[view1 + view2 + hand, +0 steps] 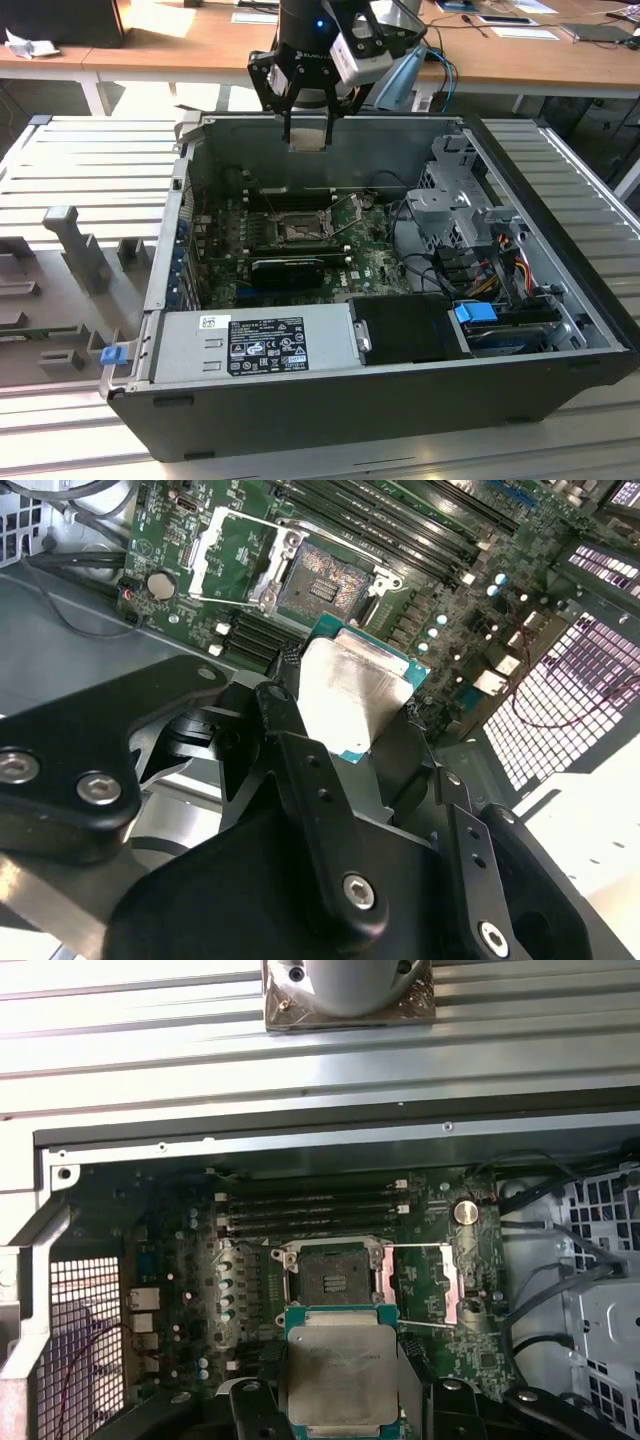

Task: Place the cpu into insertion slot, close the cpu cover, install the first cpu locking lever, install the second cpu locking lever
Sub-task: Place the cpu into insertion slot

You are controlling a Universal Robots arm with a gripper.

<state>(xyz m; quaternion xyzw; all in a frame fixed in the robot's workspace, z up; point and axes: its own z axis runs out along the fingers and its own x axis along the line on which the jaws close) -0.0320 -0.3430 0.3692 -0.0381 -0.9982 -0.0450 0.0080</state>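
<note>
My gripper (307, 133) hangs above the open computer case, shut on the cpu (307, 137). Both wrist views show the cpu (340, 1375) (350, 695) as a pale silver square on a green edge, pinched between the black fingers (290, 750). Well below it, on the green motherboard (200, 1260), lies the insertion slot (335, 1275) (325, 580) (298, 232), bare with a grey centre. The cpu cover (420, 1285) (230, 560) is swung open beside the slot. Thin wire levers (345, 548) stand raised by the socket.
A long black card (290, 268) lies across the board just in front of the slot. Memory slots (310, 1210) run behind it. A power supply (255, 340) fills the case's front. A drive cage (465, 200) and cables (490, 270) occupy the exterior view's right.
</note>
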